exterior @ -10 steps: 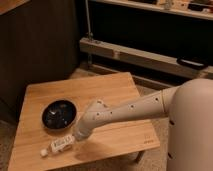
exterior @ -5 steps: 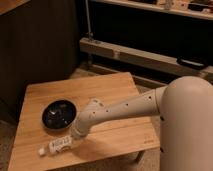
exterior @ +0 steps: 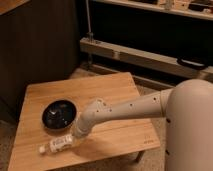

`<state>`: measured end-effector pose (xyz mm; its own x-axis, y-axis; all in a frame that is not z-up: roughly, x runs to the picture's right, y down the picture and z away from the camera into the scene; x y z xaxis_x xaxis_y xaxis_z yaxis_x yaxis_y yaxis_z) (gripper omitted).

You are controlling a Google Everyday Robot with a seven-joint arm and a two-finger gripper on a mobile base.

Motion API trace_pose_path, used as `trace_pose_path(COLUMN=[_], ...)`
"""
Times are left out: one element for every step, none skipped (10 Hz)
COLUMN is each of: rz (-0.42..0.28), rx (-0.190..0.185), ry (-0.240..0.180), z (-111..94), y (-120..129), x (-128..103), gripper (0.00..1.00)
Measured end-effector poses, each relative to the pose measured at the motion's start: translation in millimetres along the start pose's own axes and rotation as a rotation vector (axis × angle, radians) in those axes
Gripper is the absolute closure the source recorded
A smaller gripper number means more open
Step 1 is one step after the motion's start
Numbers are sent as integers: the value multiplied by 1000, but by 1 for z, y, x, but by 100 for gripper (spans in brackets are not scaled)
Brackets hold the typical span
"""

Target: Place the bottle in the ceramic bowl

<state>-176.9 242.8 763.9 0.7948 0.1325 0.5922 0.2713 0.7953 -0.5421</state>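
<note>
though half hidden, end effector [exterior: 76, 137] clasps bottle [exterior: 56, 145]

Claw [exterior: 75, 136] on bottle [exterior: 55, 145] — before bowl [exterior: 50, 111], on table [exterior: 110, 90]

The pale arm [exterior: 131, 107] stretches out and bends downward over the bottle [exterior: 56, 145]. Its gripper [exterior: 75, 138] sits low at the bottle's base end, fingers closed on it.

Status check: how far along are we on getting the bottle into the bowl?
Done: the gripper is down at the bottle, which lies on its side on the table beside the ceramic bowl. In hand: the gripper is shut, apparently on the bottle's base end. Left: lift it, carry it over the bowl, release.
</note>
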Motion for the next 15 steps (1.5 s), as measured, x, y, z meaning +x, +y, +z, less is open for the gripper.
trace_pose_path(rz=[2, 5, 7, 2, -2, -4, -2, 0, -5, -13, -27, -46, -62, -86, -109], rx=[29, 40, 52, 63, 72, 76, 88, 108, 119, 124, 129, 132, 129, 125, 110], ry=[-32, -42, -48, -56, -61, -67, -76, -89, -97, -107, -119, -123, -122, -123, -131], z=[-20, -29, -37, -45, -53, -55, -55, -57, -58, -56, -52, -53, -57, -64, -64], y=[-12, -19, -27, -38, -55, -71, -87, -107, -121, -134, -150, -163, -169, -177, -187], x=[-5, -4, -3, -5, -8, -7, -2, 5, 4, 0, -9, -21, -31, -44, -62], gripper=[100, 100, 100, 100, 100, 100, 100, 100, 100, 100, 100, 100, 100, 100, 100])
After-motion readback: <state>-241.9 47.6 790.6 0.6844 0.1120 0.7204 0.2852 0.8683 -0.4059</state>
